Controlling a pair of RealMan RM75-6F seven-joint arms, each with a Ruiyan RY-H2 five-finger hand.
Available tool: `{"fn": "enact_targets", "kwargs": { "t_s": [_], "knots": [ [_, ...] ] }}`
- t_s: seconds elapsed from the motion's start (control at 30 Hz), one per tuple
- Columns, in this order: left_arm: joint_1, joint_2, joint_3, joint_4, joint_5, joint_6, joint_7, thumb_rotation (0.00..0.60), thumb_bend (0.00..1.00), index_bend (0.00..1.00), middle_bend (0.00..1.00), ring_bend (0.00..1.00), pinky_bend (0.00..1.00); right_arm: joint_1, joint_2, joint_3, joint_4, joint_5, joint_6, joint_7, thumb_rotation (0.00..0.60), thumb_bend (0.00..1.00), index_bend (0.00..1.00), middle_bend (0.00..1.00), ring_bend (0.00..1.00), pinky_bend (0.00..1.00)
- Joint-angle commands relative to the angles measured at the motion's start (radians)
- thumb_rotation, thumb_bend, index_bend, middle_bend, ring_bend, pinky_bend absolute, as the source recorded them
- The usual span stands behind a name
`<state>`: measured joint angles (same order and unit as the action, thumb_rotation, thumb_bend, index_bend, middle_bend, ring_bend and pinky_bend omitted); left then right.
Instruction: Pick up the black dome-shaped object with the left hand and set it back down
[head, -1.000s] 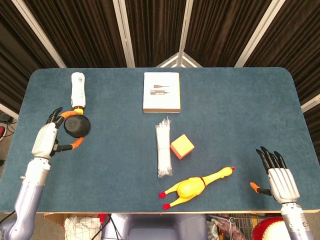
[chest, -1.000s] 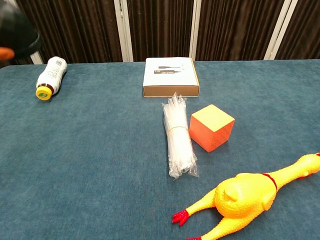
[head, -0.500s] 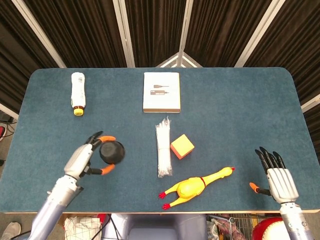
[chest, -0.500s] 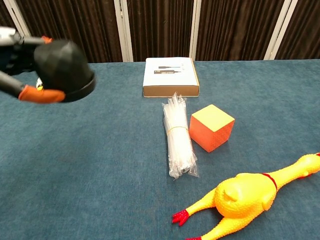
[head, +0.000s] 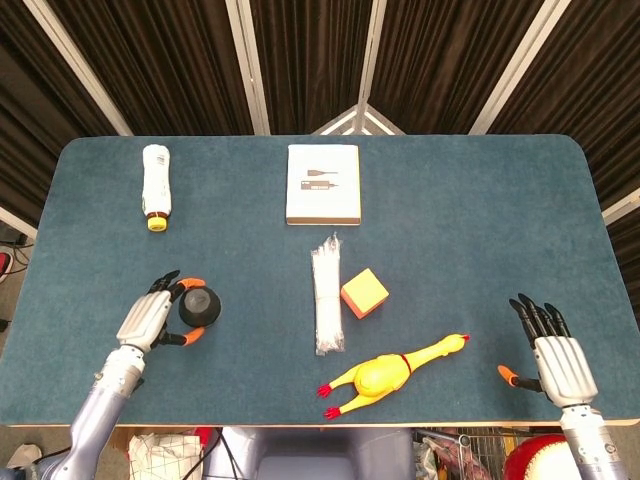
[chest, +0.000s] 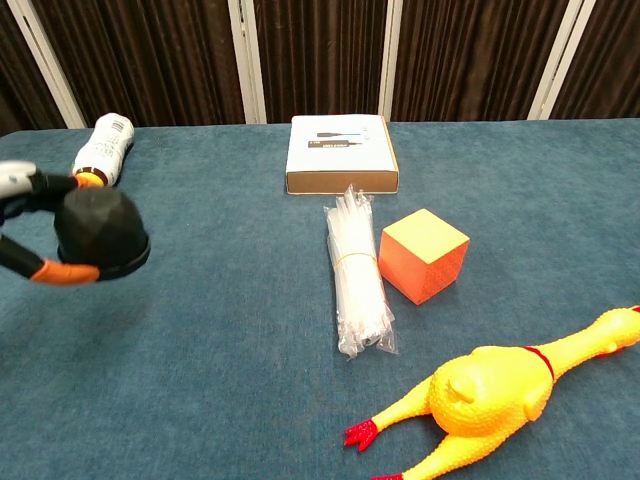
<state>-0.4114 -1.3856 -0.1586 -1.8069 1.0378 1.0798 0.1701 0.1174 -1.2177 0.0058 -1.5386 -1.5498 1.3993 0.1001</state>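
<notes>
The black dome-shaped object (head: 199, 306) (chest: 100, 229) is at the front left of the blue table (head: 460, 220), held between the orange-tipped fingers of my left hand (head: 150, 318) (chest: 22, 225). In the chest view the dome appears just above the table surface, rim down; contact with the cloth cannot be told. My right hand (head: 556, 358) rests at the front right edge, fingers spread and holding nothing; the chest view does not show it.
A white bottle with a yellow cap (head: 155, 185) lies at the back left. A white box (head: 323, 184) sits at the back centre. A clear packet of straws (head: 327, 296), an orange cube (head: 364, 292) and a yellow rubber chicken (head: 390, 371) occupy the middle front.
My left hand carried the dome from beside the bottle toward the table's front, swung right, then came back left and lower. The right hand stayed still.
</notes>
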Motion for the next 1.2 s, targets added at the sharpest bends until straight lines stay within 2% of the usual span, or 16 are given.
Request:
{"fn": "enact_targets", "kwargs": {
  "t_s": [0.03,0.23,0.3,0.43,0.5,0.6,0.7,0.93,1.2],
  "knots": [
    [-0.017,-0.106,0.031,0.205,-0.039,-0.070,-0.048,0.600,0.64,0.28,0.36,0.00,0.00,0.001,-0.003,-0.002,0.003,0.002,-0.005,-0.004,0.600,0.19,0.02,0.03,0.12,0.00],
    [-0.020,-0.164,0.031,0.290,-0.012,-0.081,-0.100,0.600,0.63,0.27,0.33,0.00,0.00,0.004,-0.010,-0.003,0.010,0.008,-0.015,-0.002,0.600,0.19,0.02,0.03,0.12,0.00],
    [-0.023,-0.180,0.031,0.314,-0.001,-0.081,-0.109,0.600,0.63,0.27,0.29,0.00,0.00,0.006,-0.011,-0.004,0.012,0.009,-0.021,0.001,0.600,0.19,0.02,0.03,0.12,0.00],
    [-0.023,-0.197,0.027,0.341,0.038,-0.088,-0.169,0.600,0.61,0.25,0.16,0.00,0.00,0.011,-0.013,-0.007,0.016,0.009,-0.032,0.009,0.600,0.19,0.02,0.03,0.12,0.00],
    [-0.022,-0.195,0.030,0.346,0.061,-0.091,-0.193,0.600,0.57,0.22,0.06,0.00,0.00,0.011,-0.013,-0.005,0.015,0.011,-0.031,0.007,0.600,0.19,0.02,0.03,0.12,0.00],
    [-0.024,-0.178,0.041,0.345,0.095,-0.099,-0.213,0.600,0.53,0.17,0.00,0.00,0.00,0.009,-0.009,-0.006,0.009,0.009,-0.027,0.008,0.600,0.19,0.02,0.03,0.12,0.00],
    [-0.021,-0.158,0.046,0.332,0.110,-0.103,-0.226,0.600,0.50,0.17,0.00,0.00,0.00,0.011,-0.013,-0.007,0.010,0.009,-0.032,0.016,0.600,0.19,0.02,0.03,0.12,0.00],
    [-0.012,-0.136,0.045,0.304,0.126,-0.079,-0.231,0.600,0.50,0.17,0.00,0.00,0.00,0.012,-0.014,-0.005,0.012,0.015,-0.034,0.013,0.600,0.19,0.02,0.03,0.12,0.00],
    [0.001,-0.127,0.038,0.265,0.129,-0.030,-0.203,0.600,0.50,0.21,0.15,0.00,0.00,0.009,-0.012,-0.009,0.003,0.014,-0.031,0.005,0.600,0.19,0.02,0.03,0.12,0.00]
  ]
}}
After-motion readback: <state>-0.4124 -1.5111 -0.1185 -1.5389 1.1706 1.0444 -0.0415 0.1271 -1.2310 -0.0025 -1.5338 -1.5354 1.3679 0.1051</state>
